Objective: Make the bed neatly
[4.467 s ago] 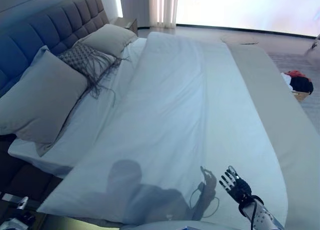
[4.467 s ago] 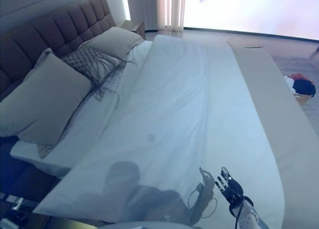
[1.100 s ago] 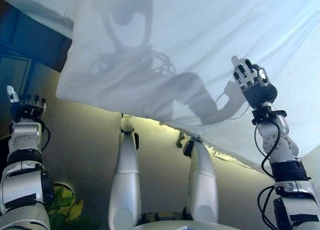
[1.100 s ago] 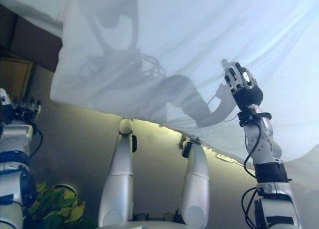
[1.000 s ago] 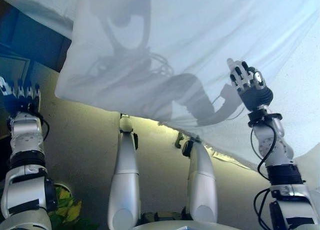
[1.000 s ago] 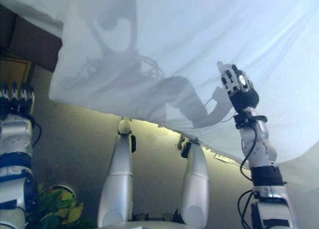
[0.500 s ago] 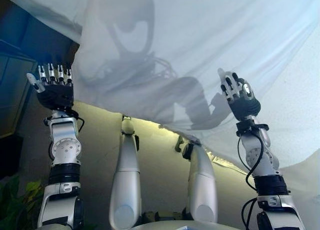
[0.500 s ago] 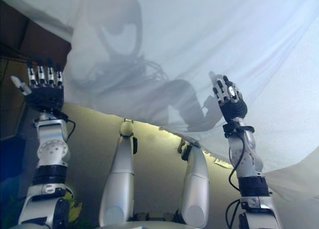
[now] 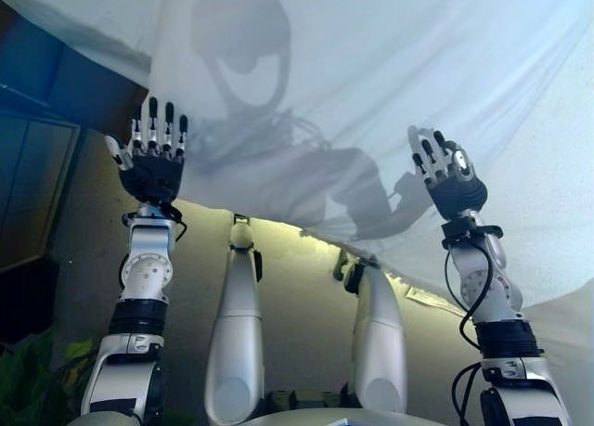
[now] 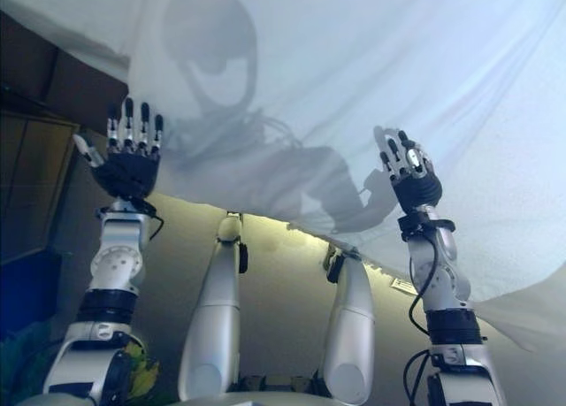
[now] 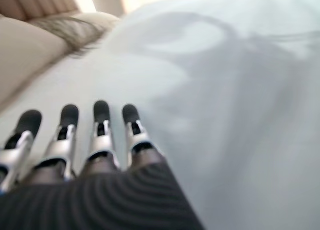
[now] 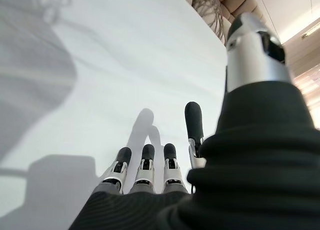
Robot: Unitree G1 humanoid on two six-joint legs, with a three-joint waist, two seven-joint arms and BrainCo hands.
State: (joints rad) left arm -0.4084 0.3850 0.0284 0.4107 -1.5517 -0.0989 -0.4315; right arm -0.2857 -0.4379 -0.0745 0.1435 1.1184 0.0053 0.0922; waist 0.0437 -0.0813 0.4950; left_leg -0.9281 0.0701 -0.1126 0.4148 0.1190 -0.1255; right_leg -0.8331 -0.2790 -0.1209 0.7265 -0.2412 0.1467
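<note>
The white sheet [image 9: 390, 83] spreads over the bed, filling the head views from 9 through 12 to 3 o'clock, its near edge hanging at an angle down toward 4 o'clock. The left hand [image 9: 152, 174] is raised at 9 o'clock by that edge, fingers [image 11: 102, 125] straight and released, grasping nothing. The right hand [image 9: 452, 183] is raised at 3 o'clock over the sheet, its fingers [image 12: 146, 162] also straight and released, apart from the cloth. Pillows [image 11: 30, 44] lie at the far end of the bed, seen past the left hand.
</note>
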